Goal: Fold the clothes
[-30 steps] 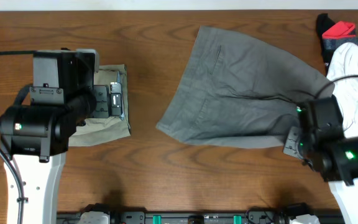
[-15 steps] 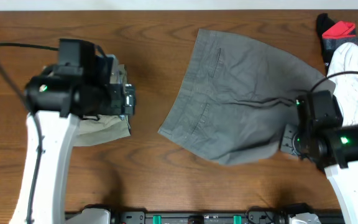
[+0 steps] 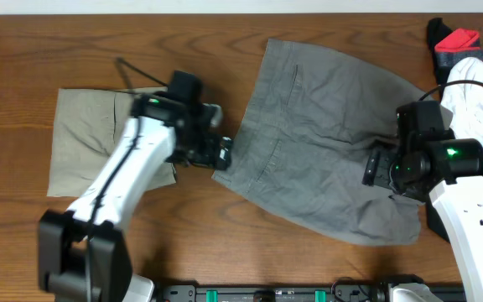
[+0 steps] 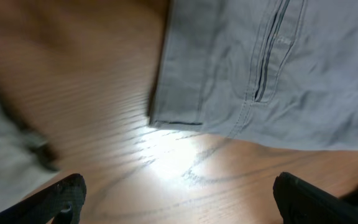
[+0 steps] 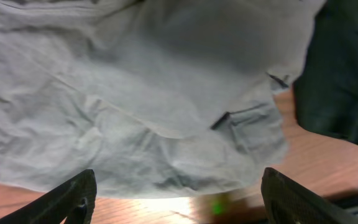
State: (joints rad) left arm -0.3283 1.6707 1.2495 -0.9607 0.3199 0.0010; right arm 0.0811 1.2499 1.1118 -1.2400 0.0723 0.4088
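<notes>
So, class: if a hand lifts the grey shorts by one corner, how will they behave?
Probably floppy: the grey shorts lie flat and creased, so the rest should hang and drag. Likely light, being thin cloth. Pushed, they would likely bunch rather than slide.

Left arm (image 3: pixel 116 180), right arm (image 3: pixel 468 222): white links, black joint housings, black cables, green LEDs; left pincer (image 4: pixel 180 196) black.

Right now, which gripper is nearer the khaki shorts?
Left. The left gripper is a little past the right edge of the khaki shorts; the right gripper is over the far side of the grey shorts.
</notes>
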